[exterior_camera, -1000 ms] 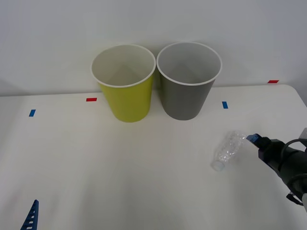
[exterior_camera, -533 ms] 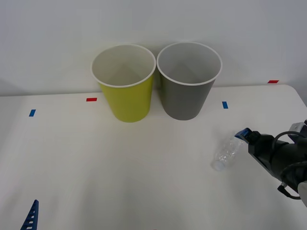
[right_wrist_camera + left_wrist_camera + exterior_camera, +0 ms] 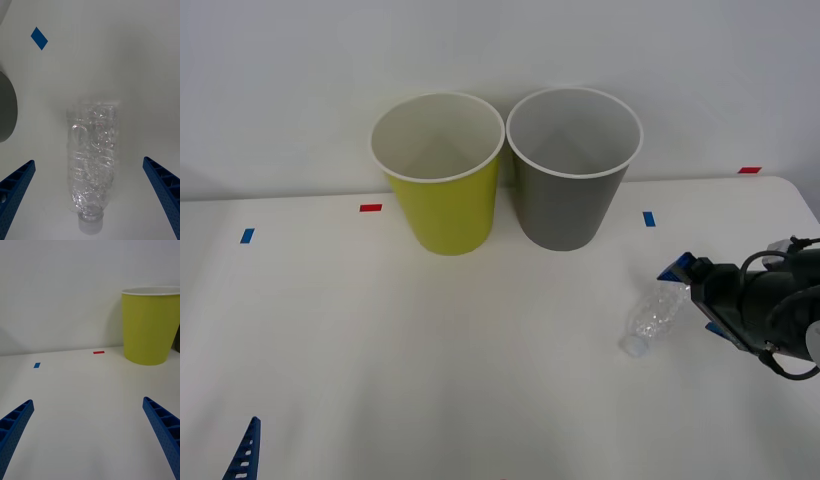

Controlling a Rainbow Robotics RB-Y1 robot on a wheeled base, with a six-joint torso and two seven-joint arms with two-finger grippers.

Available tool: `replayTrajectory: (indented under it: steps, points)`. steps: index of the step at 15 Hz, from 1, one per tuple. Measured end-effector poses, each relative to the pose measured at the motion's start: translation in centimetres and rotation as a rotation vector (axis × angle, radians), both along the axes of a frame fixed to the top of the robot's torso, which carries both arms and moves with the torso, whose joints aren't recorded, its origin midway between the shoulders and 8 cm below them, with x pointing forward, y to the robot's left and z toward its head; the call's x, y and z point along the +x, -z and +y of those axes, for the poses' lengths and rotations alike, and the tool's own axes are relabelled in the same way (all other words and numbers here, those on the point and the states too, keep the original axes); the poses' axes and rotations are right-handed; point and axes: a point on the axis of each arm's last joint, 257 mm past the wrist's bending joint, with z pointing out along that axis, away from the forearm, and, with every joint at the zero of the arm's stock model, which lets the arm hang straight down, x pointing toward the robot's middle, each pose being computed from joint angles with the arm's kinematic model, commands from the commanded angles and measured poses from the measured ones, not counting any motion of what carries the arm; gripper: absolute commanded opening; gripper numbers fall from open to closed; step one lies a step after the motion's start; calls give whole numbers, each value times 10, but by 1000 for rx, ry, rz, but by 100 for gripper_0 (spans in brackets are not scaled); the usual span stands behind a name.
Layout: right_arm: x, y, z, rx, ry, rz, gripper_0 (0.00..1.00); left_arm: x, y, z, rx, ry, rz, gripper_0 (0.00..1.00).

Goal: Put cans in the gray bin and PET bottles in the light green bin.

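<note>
One PET bottle (image 3: 654, 316) lay on the table at your four o'clock; your right gripper (image 3: 90, 198) straddled it, fingers spread wide. You needed to centre, descend squarely, then close gently.

The light green bin (image 3: 442, 178) and gray bin (image 3: 572, 170) stand side by side at the table's (image 3: 430, 350) far edge. A clear bottle (image 3: 653, 313) lies just before the right gripper (image 3: 690, 290); whether they touch is unclear.
</note>
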Motion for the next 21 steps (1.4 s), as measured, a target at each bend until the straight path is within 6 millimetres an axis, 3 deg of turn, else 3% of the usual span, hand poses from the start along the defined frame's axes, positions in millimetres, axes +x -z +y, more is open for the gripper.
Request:
replayTrajectory:
  steps: [6,21]
  points:
    - [15,3,-3,59,29,115,100,0,0,0,0,0,0,100]
    - [40,36,-3,-26,-2,273,100,0,0,0,0,0,0,100]
